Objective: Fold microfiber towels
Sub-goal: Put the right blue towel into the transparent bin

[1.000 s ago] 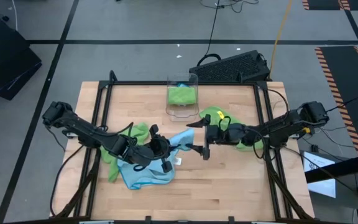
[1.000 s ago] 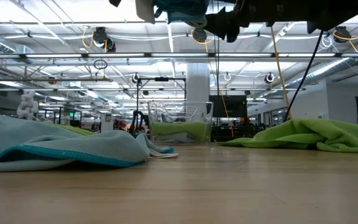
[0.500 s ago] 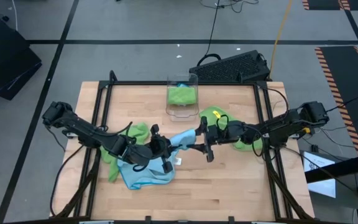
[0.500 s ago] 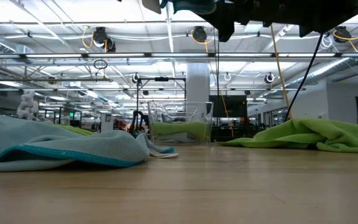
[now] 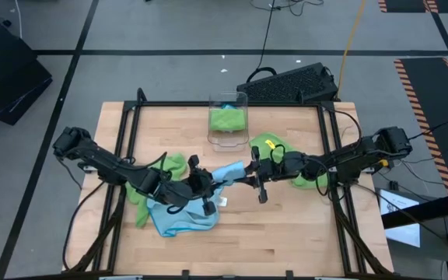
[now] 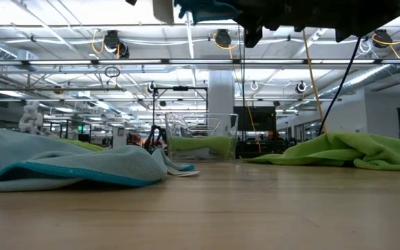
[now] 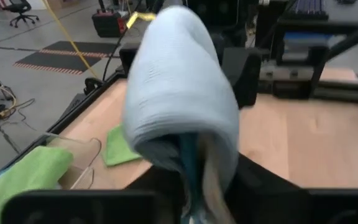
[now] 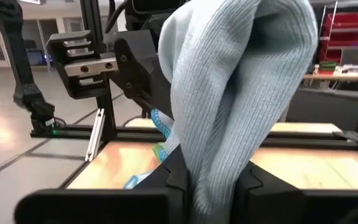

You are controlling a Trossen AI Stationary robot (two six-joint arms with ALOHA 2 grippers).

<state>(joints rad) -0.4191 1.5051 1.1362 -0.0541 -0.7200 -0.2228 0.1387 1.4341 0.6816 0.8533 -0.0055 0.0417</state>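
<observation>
While both arms meet over mid-counter, notes run large to small.
Counter (image 5: 286, 225): pale wood, dark frame around it.
Blue towel (image 5: 183, 216): light blue, rumpled on the counter's left-centre, a second one held up in the middle.
Green towels: one heap (image 5: 171, 167) beside the blue towel under the left arm; another (image 5: 267, 143) right of centre under the right arm.
Bin (image 5: 229, 120): clear plastic, at the counter's far edge, green cloth inside.
Left gripper (image 5: 202, 185): jaws clenched on the raised blue towel.
Right gripper (image 5: 249, 173): jaws clenched on the same raised towel, opposite the left.
Tag (image 5: 223, 201): small, white, at the blue towel's edge.
</observation>
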